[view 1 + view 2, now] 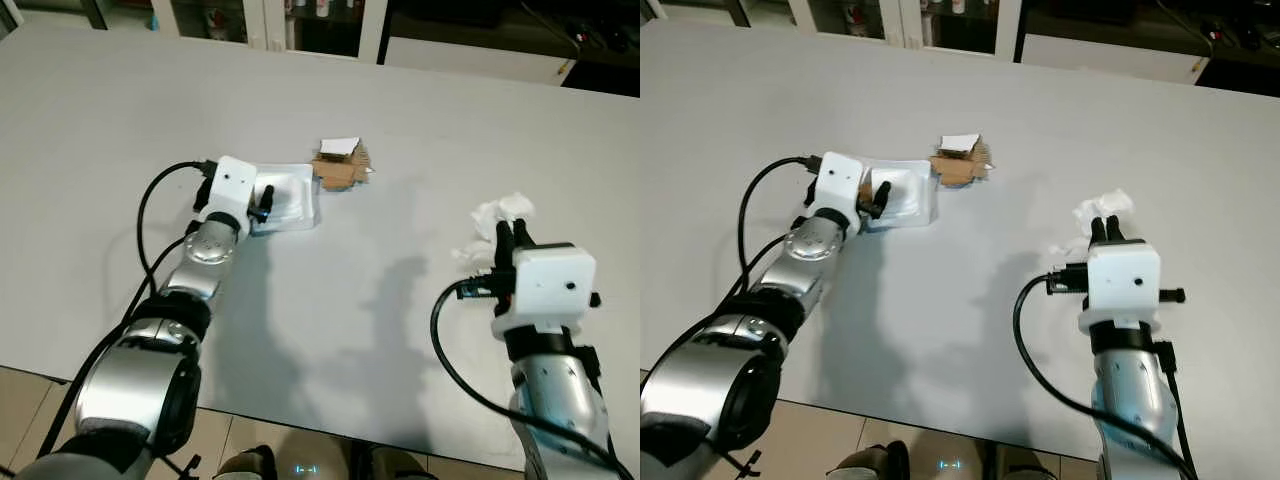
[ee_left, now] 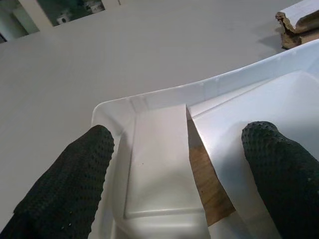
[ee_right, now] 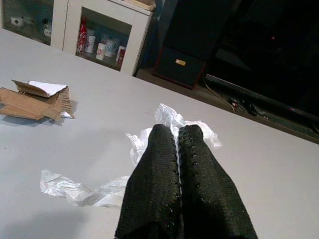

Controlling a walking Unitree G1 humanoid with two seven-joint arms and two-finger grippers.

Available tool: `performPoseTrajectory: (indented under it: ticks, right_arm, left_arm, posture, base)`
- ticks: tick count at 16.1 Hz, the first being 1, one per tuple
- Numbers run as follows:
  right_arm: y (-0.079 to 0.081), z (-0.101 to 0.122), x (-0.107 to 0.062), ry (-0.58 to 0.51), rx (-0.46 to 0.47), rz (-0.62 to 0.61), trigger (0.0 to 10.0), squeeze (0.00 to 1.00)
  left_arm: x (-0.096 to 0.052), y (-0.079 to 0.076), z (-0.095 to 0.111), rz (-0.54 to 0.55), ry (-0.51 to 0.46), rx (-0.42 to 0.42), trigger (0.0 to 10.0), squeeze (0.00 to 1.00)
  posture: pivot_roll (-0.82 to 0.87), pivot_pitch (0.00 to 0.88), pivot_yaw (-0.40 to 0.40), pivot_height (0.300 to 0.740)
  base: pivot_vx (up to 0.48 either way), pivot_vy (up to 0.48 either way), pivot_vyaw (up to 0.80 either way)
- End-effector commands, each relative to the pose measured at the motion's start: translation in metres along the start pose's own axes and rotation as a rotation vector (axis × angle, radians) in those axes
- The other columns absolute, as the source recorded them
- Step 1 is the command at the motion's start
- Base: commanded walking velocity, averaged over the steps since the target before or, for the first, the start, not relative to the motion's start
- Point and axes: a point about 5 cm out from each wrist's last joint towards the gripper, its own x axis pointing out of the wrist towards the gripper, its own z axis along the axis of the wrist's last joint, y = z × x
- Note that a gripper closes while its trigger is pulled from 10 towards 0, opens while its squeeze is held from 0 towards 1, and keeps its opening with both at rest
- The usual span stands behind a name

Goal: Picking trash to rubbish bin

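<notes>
A white plastic tray (image 1: 290,198) lies on the grey table (image 1: 380,300). My left gripper (image 1: 258,200) is open at its left edge, one finger over the tray and one outside; the wrist view shows the tray rim (image 2: 164,97) between the fingers (image 2: 70,184). A torn cardboard piece (image 1: 340,165) sits just right of the tray. Crumpled white tissue (image 1: 498,215) is at the table's right. My right gripper (image 1: 510,238) is shut on the tissue, holding it between its fingertips.
White cabinets and dark furniture (image 3: 194,45) stand beyond the table's far edge. The table's near edge (image 1: 300,420) runs close to my body, with tan floor below it.
</notes>
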Motion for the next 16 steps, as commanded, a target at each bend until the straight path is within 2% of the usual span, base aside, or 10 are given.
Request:
performPoseTrajectory:
  ticks: [1,7,10,11,16]
  right_arm:
    - [-0.001,-0.001,0.001,-0.007,0.005,0.007,10.0,0.00]
    - [-0.001,-0.003,0.009,-0.022,0.003,0.008,10.0,0.00]
    - [-0.002,-0.004,0.009,-0.026,0.002,0.005,10.0,0.00]
    - [-0.001,-0.004,0.010,-0.027,0.004,0.004,10.0,0.00]
    - [0.002,-0.006,0.011,-0.021,0.030,0.052,10.0,0.00]
  left_arm:
    - [-0.023,-0.006,-0.065,-0.056,0.255,0.026,10.0,0.00]
    - [-0.032,-0.011,-0.073,-0.141,0.248,0.023,10.0,0.00]
    - [-0.042,-0.015,-0.080,-0.198,0.245,0.025,10.0,0.00]
    - [-0.052,-0.020,-0.081,-0.252,0.228,0.017,10.0,0.00]
    - [-0.064,-0.023,-0.070,-0.323,0.183,-0.003,10.0,0.00]
  posture:
    - [0.05,0.198,-0.005,0.740]
    - [0.09,0.182,0.014,0.740]
    - [0.11,0.178,0.020,0.740]
    - [0.12,0.176,0.021,0.740]
    - [0.14,0.175,0.015,0.740]
  base:
    - [0.000,0.000,0.00]
    - [0.000,0.000,0.00]
    - [0.000,0.000,0.00]
    - [0.000,0.000,0.00]
    - [0.000,0.000,0.00]
